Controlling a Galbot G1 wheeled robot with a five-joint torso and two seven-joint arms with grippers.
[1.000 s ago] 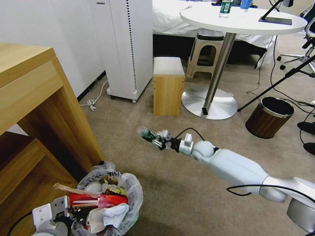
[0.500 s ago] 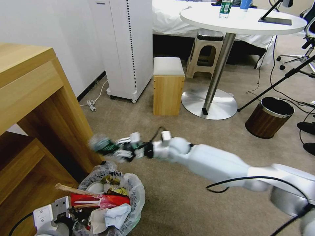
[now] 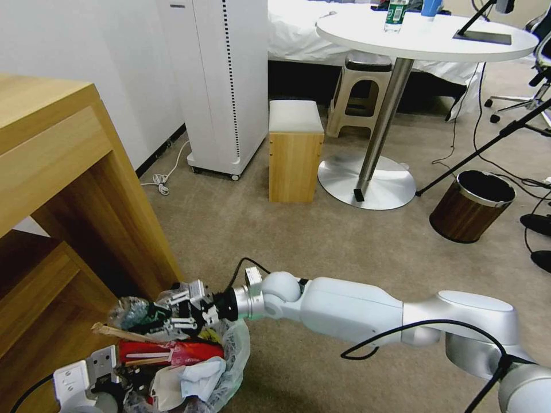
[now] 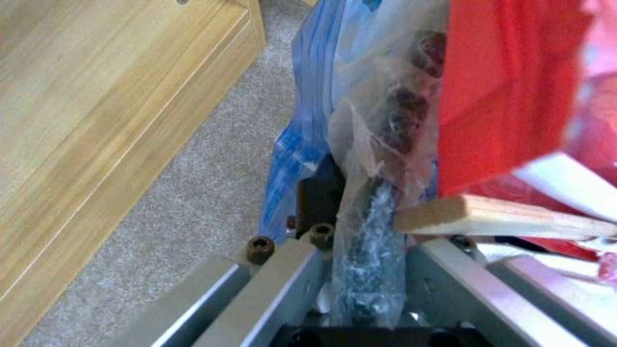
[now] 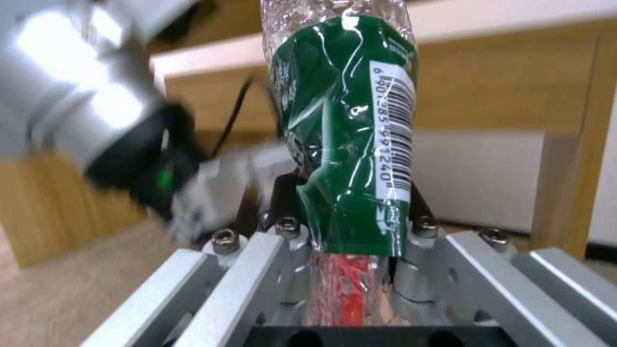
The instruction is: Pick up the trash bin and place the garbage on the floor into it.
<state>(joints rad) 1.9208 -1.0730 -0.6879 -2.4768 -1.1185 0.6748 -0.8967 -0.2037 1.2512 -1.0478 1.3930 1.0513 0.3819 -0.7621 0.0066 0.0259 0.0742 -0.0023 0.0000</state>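
Crushed green-label bottle (image 5: 347, 144) in right pincer (image 3: 163, 318) above overfull trash bin (image 3: 232, 344).

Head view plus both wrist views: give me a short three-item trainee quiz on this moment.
1. What does the right end effector hold?
2. True or false: the bottle already lies loose inside the trash bin.
3. What does the left end effector clamp: A the bin's rim and bag, B a slipper, C the desk?

Key: 1 a crushed green-label bottle; 2 false, it is gripped above the rim; 3 A.
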